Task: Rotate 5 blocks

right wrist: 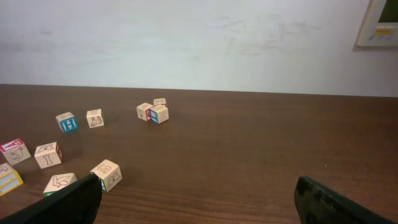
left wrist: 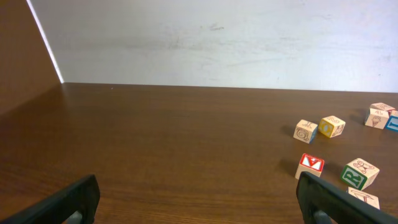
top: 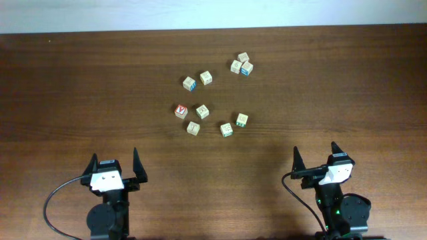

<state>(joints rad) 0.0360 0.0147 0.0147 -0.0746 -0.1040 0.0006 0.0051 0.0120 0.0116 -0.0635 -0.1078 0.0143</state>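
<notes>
Left gripper [top: 115, 161]: jaws spread wide with nothing between them, positioned at the near edge of the table [top: 67, 100]. Right gripper [top: 314, 153]: same condition, jaws wide apart and empty.

The five blocks [top: 203, 111] lie loosely grouped near the table centre. They are at 2 o'clock from the left gripper and 10 o'clock from the right gripper, well apart from both.

Positions within the group:
- red-lettered block [top: 181, 111]: 9 o'clock
- pale block [top: 193, 128]: 8 o'clock
- green-marked block [top: 227, 129]: 4 o'clock
- yellow-green block [top: 242, 120]: 3 o'clock

Further cubes [top: 205, 78] lie at 12 o'clock from the group. Among them is a blue-marked cube [top: 189, 83].
</notes>
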